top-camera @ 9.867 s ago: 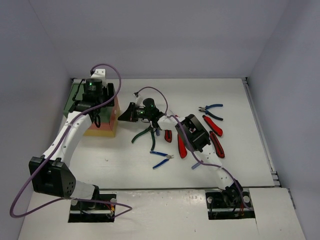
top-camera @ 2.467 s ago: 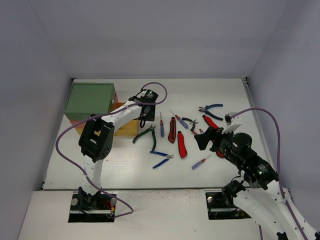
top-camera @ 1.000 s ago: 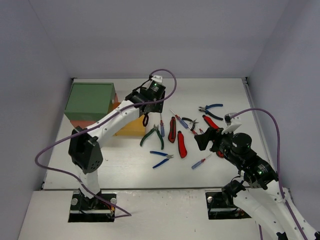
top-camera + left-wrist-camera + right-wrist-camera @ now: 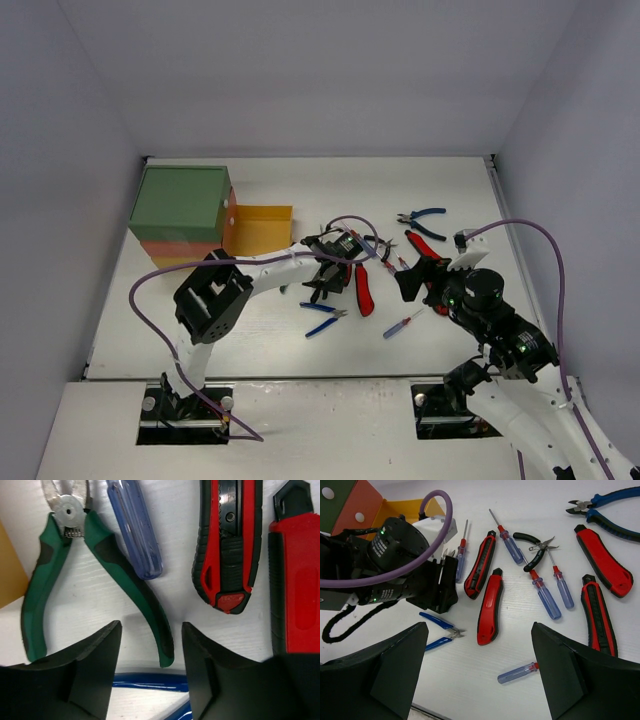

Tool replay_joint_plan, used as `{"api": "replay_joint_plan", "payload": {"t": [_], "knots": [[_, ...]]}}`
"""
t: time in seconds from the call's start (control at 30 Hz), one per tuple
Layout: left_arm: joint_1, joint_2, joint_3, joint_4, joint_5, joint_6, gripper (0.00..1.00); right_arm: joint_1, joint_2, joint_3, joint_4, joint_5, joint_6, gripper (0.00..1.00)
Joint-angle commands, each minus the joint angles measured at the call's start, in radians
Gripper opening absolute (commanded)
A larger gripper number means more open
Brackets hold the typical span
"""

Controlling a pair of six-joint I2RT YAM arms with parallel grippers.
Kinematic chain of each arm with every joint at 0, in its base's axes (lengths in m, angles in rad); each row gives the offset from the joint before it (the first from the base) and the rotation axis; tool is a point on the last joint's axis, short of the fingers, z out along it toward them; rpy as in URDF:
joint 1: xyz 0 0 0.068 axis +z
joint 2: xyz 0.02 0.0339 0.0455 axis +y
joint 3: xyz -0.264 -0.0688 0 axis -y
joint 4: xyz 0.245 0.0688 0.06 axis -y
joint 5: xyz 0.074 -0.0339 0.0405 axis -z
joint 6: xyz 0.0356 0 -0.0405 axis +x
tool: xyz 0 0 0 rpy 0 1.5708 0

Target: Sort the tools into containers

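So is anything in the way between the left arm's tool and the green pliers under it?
Nothing visible is. The left tool, jaws open, hangs straight over the green pliers, with one handle in line with the gap. Only a blue screwdriver and the blue-handled pliers lie close to that handle.

No legible text, brand or number in any of my views. Closest thing: the red-and-black utility knife under my left wrist camera has faint raised marks on its red end tab, too blurred to read. The drawer cabinet faces are plain colour, nothing printed.
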Motion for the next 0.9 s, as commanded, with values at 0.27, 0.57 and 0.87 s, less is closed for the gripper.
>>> {"api": "replay_joint_plan", "payload": {"t": [0.27, 0.57, 0.87], "knots": [[-0.022, -0.04, 0.0, 0.033, 0.027, -0.058, 0.09, 0.005, 0.005, 0.036, 0.041, 0.042, 0.006, 0.81], [-0.074, -0.138, 0.039, -0.012, 0.033, -0.075, 0.01, 0.005, 0.002, 0.036, 0.041, 0.049, 0.003, 0.82], [-0.096, -0.253, 0.147, -0.124, -0.007, -0.001, 0.0, 0.005, -0.013, 0.033, 0.041, 0.052, 0.004, 0.82]]}}
